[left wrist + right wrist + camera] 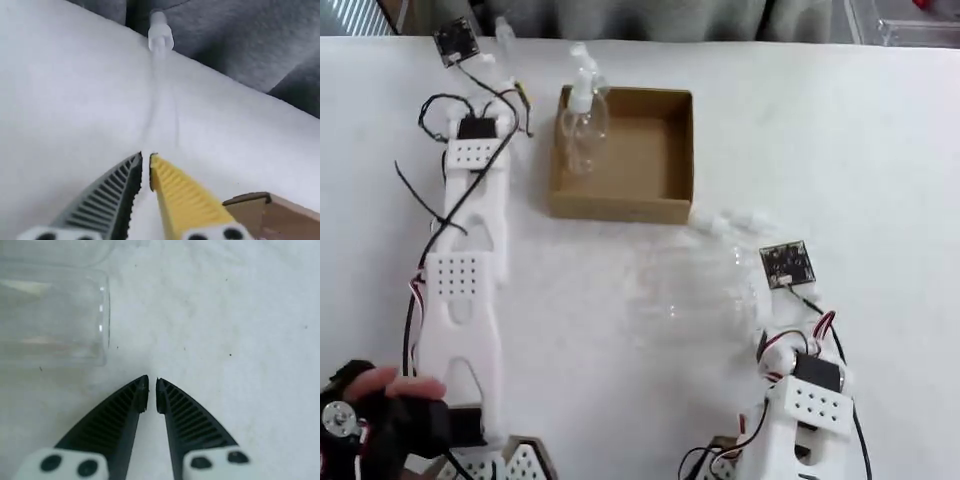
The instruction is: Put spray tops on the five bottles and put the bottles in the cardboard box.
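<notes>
Lying on the counter (60, 100) straight ahead of the left tool (145, 165), all but closed on nothing, the spray top (160, 32) pointed its tube back toward that nearer arm

The left gripper (146, 159) hangs over the white table (60, 100), its grey finger (107, 200) and yellow finger (182, 200) drawn nearly together with a thin slit between the tips. Well beyond the tips, a white spray top (160, 34) lies at the table's edge against grey cloth (240, 40). A corner of the cardboard box (265, 207) shows beside the yellow finger.
</notes>
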